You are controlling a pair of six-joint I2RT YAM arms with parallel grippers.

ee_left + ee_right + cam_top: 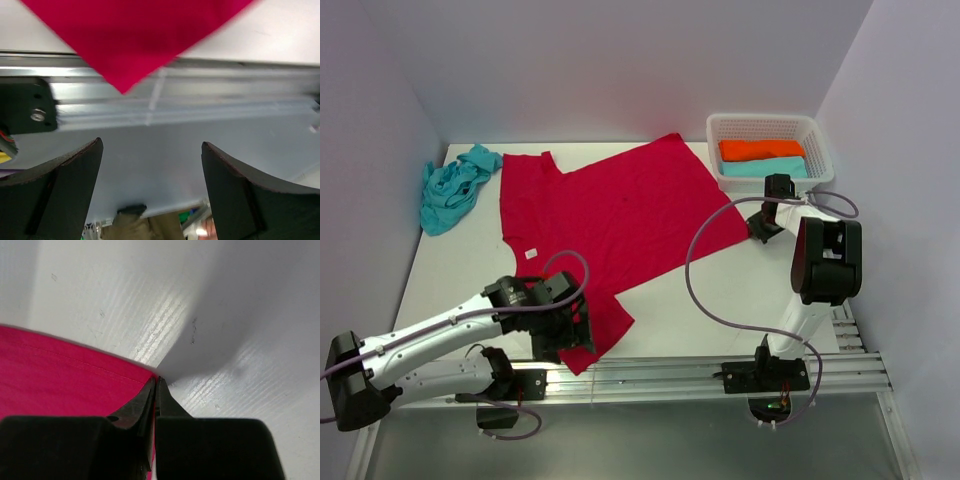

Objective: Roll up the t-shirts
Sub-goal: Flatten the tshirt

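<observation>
two end effectors, left end effector (151, 145) wide open, a red t-shirt (610, 215) corner just ahead of it, right end effector (156, 382) pinched shut on another corner

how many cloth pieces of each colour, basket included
red: 1, crimson red cotton t-shirt, spread flat
turquoise: 2, crumpled turquoise cotton t-shirt; folded turquoise cloth in white plastic lattice basket
orange: 1, folded orange cloth, same basket
total: 4
</observation>
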